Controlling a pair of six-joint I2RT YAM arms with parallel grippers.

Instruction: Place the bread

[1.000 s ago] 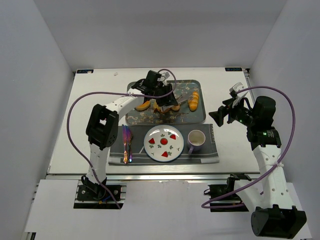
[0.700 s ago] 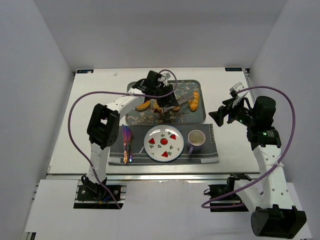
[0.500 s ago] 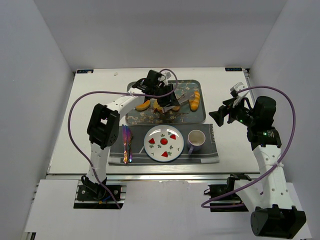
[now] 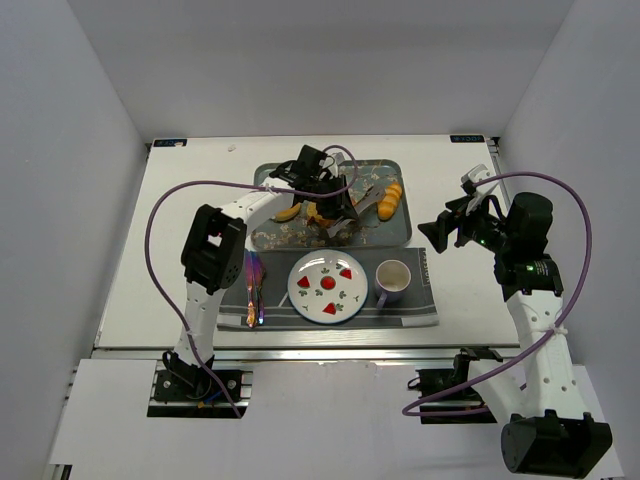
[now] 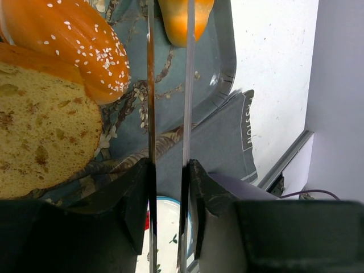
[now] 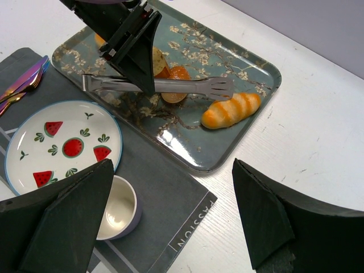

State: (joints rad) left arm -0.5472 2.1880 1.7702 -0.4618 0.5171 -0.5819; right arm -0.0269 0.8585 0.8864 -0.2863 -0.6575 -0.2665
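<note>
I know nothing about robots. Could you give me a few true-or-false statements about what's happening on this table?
1. The left tool grips a pair of tongs. True.
2. Bread lies on the plate. False: the plate carries no bread.
3. The cup stands on the tray. False: it stands on the grey mat, beside the plate.
4. The right tool is open and empty. True.
5. The tongs clamp the striped roll. False: the roll lies apart from their tips, on the tray.
</note>
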